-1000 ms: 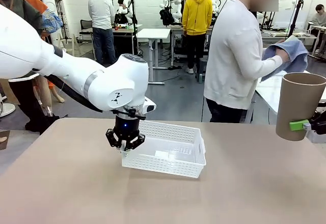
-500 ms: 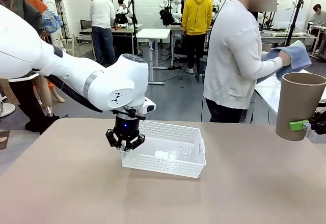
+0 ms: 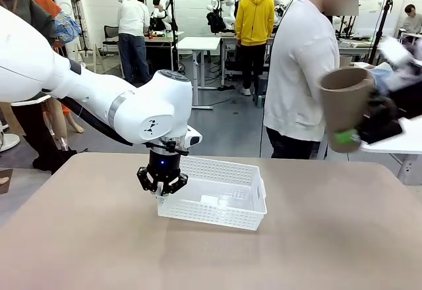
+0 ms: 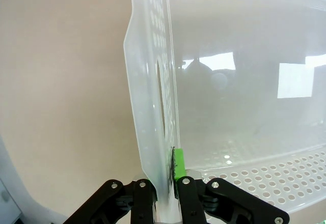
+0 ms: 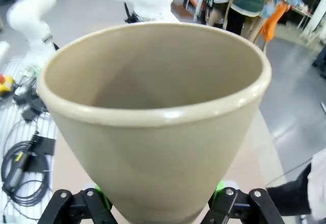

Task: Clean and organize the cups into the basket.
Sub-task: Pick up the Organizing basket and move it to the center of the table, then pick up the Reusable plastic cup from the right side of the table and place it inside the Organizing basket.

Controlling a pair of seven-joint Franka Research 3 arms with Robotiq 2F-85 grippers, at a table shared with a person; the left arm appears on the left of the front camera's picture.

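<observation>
At centre-left of the front view, the left gripper [image 3: 162,186] is pinching the left end wall of the white basket [image 3: 224,212], which is sitting mid-frame on the table [image 3: 92,250]. At the upper right, the right gripper [image 3: 351,136] is clamping a tan cup [image 3: 344,104] near its base, holding it aloft, mouth up, beside the person [image 3: 300,72]

One tan-brown cup [image 3: 344,102], one white lattice basket [image 3: 221,201], one desk [image 3: 316,237], and two claws: the left claw [image 3: 161,188] and the right claw [image 5: 159,206].
</observation>
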